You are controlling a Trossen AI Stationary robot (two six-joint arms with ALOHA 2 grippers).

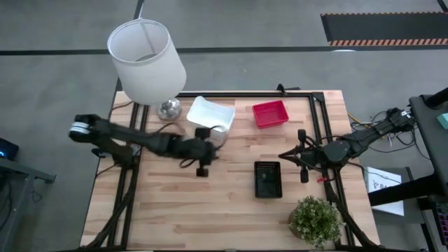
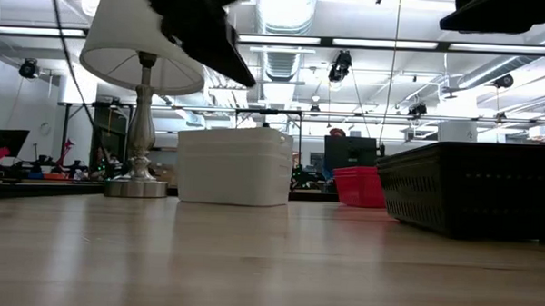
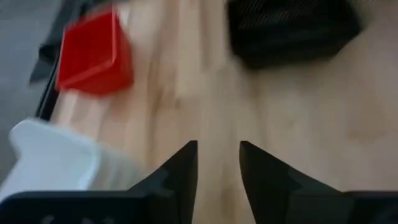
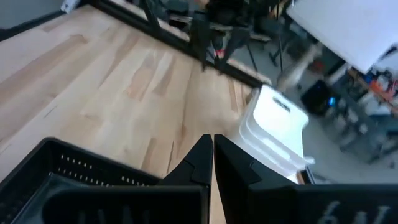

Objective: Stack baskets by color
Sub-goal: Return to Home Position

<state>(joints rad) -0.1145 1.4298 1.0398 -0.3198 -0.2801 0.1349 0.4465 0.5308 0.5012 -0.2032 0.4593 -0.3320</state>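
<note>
Separately, white baskets [image 1: 210, 114], red baskets [image 1: 270, 113], black baskets [image 1: 267, 179].

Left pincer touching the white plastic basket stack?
Apart. The low view shows the left pincer raised, with the room behind visible between it and the top of the glossy white rectangular plastic basket stack.

The wooden table [image 1: 210, 210] was laid with a lamp [image 1: 147, 59] at eleven o'clock, white baskets [image 1: 210, 114] at twelve, red baskets [image 1: 270, 113] at one, black baskets [image 1: 267, 179] at four, and a plant [image 1: 315, 220] at five.
</note>
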